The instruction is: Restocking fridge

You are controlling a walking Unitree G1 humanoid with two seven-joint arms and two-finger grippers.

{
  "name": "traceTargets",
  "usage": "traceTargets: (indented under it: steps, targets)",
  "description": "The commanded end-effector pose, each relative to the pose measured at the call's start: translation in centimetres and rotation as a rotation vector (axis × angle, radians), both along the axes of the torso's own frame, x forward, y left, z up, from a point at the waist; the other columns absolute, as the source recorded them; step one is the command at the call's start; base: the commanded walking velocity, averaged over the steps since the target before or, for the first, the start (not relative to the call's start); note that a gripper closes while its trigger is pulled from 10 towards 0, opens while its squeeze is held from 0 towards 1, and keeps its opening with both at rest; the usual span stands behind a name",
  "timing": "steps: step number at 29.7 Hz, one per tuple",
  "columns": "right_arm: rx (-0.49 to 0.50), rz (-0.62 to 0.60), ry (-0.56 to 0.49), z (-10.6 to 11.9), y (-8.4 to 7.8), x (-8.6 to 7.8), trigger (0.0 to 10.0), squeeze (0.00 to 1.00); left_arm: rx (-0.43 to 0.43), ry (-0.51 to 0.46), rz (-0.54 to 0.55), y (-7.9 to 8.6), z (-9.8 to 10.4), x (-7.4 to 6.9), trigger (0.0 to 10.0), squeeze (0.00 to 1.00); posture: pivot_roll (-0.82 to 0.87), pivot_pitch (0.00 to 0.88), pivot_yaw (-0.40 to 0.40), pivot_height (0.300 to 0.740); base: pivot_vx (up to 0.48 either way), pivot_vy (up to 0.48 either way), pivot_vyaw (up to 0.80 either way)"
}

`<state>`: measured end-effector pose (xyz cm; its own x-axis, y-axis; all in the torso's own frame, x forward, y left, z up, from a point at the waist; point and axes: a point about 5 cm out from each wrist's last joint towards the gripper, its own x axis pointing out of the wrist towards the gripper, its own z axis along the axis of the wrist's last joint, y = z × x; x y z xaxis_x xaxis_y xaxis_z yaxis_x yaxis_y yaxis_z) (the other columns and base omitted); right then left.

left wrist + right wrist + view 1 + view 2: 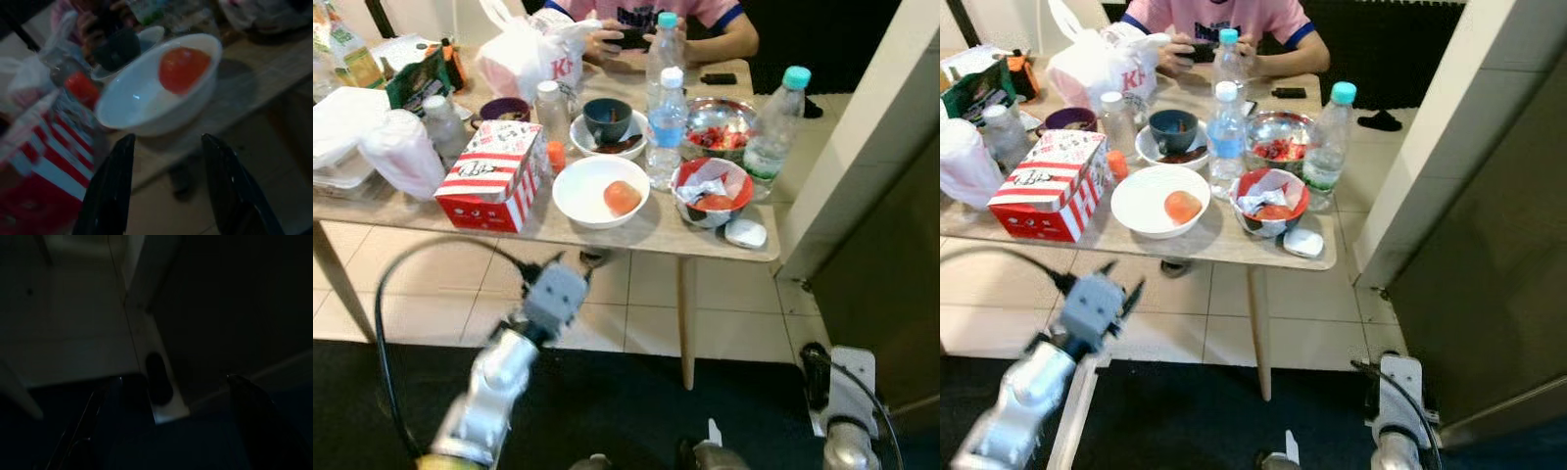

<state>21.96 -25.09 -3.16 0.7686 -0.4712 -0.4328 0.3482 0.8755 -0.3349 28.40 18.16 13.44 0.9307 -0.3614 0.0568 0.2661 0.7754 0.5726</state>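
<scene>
A white bowl [579, 192] near the table's front edge holds a round orange-red fruit [622, 198]. My left gripper [558, 262] hovers open just above and in front of that edge, pointed at the bowl [127, 103] and fruit [183, 67], with nothing between its fingers [111, 188]. Clear water bottles [667, 125] [773, 122] stand behind the bowl. A red bowl [737, 186] with a crumpled wrapper sits to its right. My right gripper [175, 378] hangs low at my right, open, over dark floor.
A red-and-white striped box [494, 176] stands left of the white bowl. A small white object [745, 233] lies at the table's [646, 235] front right corner. A person in a pink shirt [705, 12] sits across. A dark panel [891, 294] and a pale wall stand at right.
</scene>
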Motion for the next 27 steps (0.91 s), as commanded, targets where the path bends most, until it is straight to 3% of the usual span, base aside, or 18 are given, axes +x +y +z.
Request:
traceTargets:
  steps: [1,4,8,12,15,20,27]
  targets:
    - [-0.002,0.011,-0.03,0.4,0.1,0.4,10.0,0.0,0.052,0.072,-0.004,1.2,-0.6,0.3,10.0,0.0,-0.03,0.139,0.001,0.727,0.0,0.0,0.0]
    - [-0.007,0.009,-0.069,1.0,0.0,1.1,10.0,0.0,0.064,0.077,-0.022,1.7,0.2,0.9,10.0,0.0,-0.04,0.14,0.002,0.727,0.0,0.0,0.0]
    - [-0.005,-0.004,-0.105,1.7,-0.5,1.7,10.0,0.0,0.2,0.093,-0.04,2.7,0.9,1.4,10.0,0.0,-0.03,0.14,0.002,0.727,0.0,0.0,0.0]
    - [-0.015,-0.007,-0.144,2.4,-0.9,2.3,10.0,0.0,0.238,0.082,-0.031,4.2,2.6,2.2,10.0,0.0,-0.03,0.14,0.002,0.727,0.0,0.0,0.0]
    - [-0.018,-0.02,-0.158,2.8,-1.3,2.5,10.0,0.0,0.28,0.081,-0.057,4.5,3.1,2.5,10.0,0.0,-0.03,0.139,0.001,0.727,0.0,0.0,0.0]
    - [-0.022,-0.024,-0.188,3.5,-1.7,3.2,10.0,0.0,0.354,0.092,-0.124,4.6,4.2,3.9,10.0,0.0,-0.04,0.138,0.002,0.727,0.0,0.0,0.0]
    - [-0.013,-0.016,-0.192,3.4,-1.2,3.3,10.0,0.0,0.478,0.171,-0.253,3.0,5.1,6.6,10.0,0.0,-0.04,0.141,0.002,0.727,0.0,0.0,0.0]
